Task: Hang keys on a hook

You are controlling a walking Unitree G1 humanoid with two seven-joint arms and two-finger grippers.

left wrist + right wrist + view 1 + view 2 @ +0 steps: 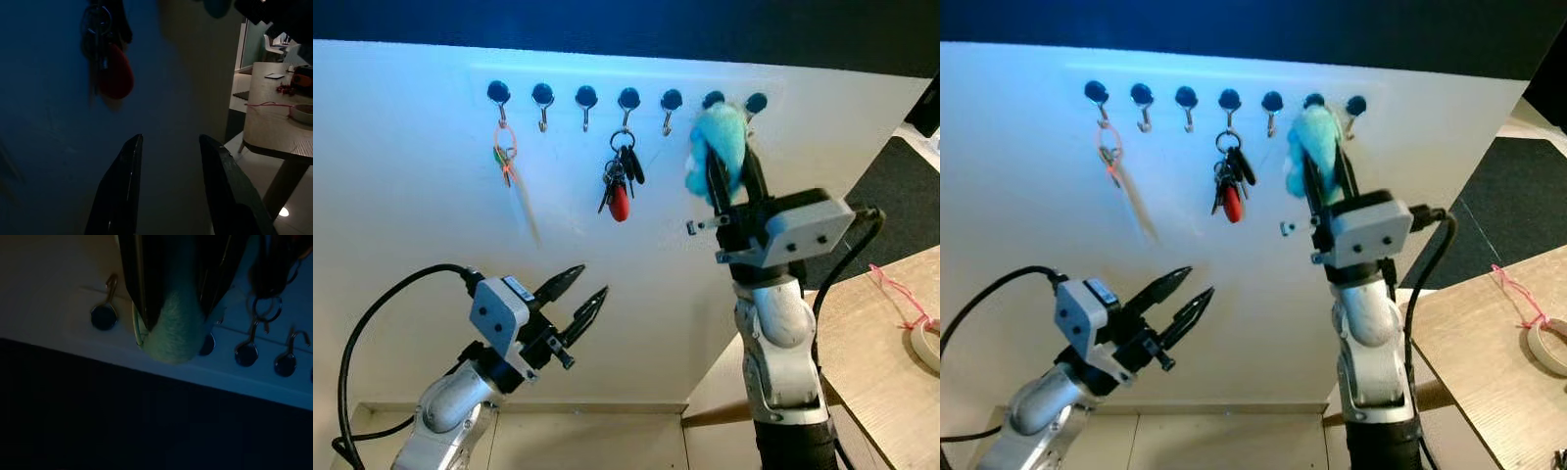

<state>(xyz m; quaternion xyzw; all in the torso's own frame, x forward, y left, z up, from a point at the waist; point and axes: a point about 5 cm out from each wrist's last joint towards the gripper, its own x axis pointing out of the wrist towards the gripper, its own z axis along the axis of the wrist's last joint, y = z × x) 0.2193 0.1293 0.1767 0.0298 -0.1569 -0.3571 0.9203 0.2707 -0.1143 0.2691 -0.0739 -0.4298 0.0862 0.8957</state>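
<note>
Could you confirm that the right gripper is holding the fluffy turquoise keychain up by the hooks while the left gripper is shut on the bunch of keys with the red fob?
Not quite. The left gripper holds nothing: its jaws are open, and in the left eye view it sits well below the keys with the red fob, which already hang from a hook. The right gripper does hold the fluffy turquoise keychain up by the hooks.

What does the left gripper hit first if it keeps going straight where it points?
Probably the white wall, just below the key bunch with the red fob. The left gripper is open and aimed slightly under that fob; depth is unclear.
</note>
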